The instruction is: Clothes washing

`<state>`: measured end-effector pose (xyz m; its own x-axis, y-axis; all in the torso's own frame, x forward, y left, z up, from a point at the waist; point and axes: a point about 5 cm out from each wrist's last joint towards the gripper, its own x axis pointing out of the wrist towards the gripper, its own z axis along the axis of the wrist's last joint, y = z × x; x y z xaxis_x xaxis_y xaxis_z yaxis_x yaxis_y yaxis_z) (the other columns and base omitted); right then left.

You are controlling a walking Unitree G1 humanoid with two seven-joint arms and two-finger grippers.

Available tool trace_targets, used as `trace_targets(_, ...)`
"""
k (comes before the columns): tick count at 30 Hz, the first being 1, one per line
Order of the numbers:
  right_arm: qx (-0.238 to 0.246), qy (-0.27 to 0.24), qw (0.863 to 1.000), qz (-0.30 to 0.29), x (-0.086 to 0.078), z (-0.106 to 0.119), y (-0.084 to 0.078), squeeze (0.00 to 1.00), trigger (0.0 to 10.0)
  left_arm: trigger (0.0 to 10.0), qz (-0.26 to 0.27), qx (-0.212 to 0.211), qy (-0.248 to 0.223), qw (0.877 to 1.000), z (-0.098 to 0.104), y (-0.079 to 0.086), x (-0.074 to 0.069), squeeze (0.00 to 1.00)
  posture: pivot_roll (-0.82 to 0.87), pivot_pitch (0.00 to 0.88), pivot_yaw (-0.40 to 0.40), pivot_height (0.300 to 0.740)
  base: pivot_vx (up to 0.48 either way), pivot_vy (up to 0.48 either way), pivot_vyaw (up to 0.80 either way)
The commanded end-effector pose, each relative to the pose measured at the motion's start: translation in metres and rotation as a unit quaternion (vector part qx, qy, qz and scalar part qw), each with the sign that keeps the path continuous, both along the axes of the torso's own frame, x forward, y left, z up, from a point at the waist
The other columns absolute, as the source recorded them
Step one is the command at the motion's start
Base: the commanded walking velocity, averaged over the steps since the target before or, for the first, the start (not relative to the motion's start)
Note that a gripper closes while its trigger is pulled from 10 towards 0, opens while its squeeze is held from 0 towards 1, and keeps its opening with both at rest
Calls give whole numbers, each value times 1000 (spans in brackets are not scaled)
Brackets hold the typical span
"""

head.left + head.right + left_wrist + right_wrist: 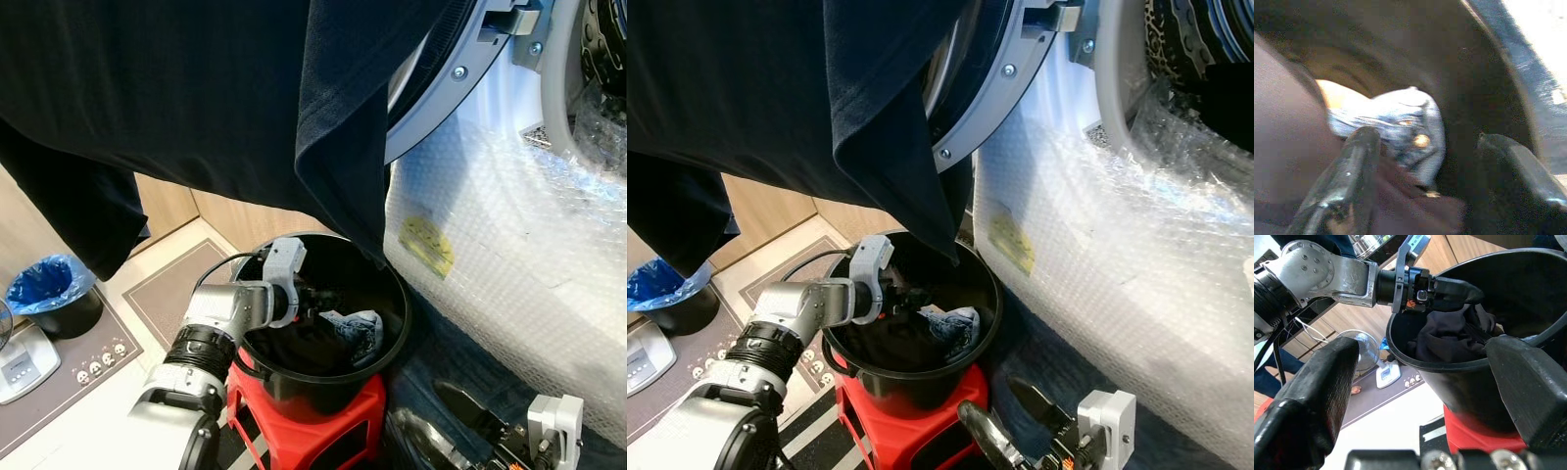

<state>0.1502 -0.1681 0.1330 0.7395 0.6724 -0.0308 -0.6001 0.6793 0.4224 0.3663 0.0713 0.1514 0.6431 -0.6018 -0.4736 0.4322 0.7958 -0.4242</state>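
Left gripper (312,299), jaws spread, sits inside the black bucket (392,343) at lower centre over dark clothes (309,343) and a denim piece (358,328); shallow pinch could slip, or tip the bucket off the red stool (333,416); right gripper (1019,431) low, jaws parted, empty.

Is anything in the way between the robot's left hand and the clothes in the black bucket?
Nothing visible. The left gripper is inside the bucket, its open fingers right at the blue cloth and dark clothes. The big dark garment hangs above the bucket, not between them.
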Motion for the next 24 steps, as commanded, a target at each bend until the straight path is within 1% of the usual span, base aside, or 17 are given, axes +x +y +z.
trace_targets(1,-1,9,1000,-3,-1,-5,0,0,10000,10000,8,-13,14,1000,3,-1,-2,1000,-165,173,33,740,0,0,0)
trace_targets(4,-1,8,1000,-6,0,-5,1,0,10000,10000,23,-33,37,999,7,-3,-3,1000,-165,170,36,740,0,0,0)
trace_targets(8,-1,7,1000,-7,0,-6,2,0,10000,10000,28,-29,37,999,13,-5,-5,1000,-164,170,38,740,0,0,0)
trace_targets(9,-2,8,1000,-7,0,-6,1,0,10000,10000,24,-23,34,999,14,-5,-6,1000,-164,170,38,740,0,0,0)
trace_targets(10,-2,8,1000,-8,0,-7,2,0,10000,10000,24,-10,36,999,14,-5,-7,122,-161,171,40,740,0,0,0)
trace_targets(11,-2,8,1000,-8,0,-7,2,0,10000,10000,25,-7,44,999,12,-4,-7,122,-161,170,42,740,0,0,0)
trace_targets(12,-2,8,1000,-9,0,-7,2,0,10000,10000,31,2,52,998,10,-3,-8,0,-161,170,42,740,0,0,0)
trace_targets(13,-2,8,1000,-9,1,-7,2,0,10000,10000,37,11,61,997,8,-1,-9,0,-160,172,45,740,0,0,0)
trace_targets(15,-2,7,1000,-9,1,-7,2,0,10000,10000,43,17,63,997,7,1,-8,0,-159,173,46,740,0,0,0)
trace_targets(17,-2,8,1000,-11,1,-7,2,0,10000,10000,46,12,75,996,5,2,-10,0,-159,173,46,740,0,0,0)
trace_targets(21,-2,8,1000,-12,1,-9,3,0,10000,10000,60,-3,120,991,-1,3,-17,0,-154,171,49,740,0,0,0)
trace_targets(24,-2,7,1000,-13,2,-9,4,0,10000,10000,67,-3,128,989,-3,5,-18,0,-155,171,50,740,0,0,0)
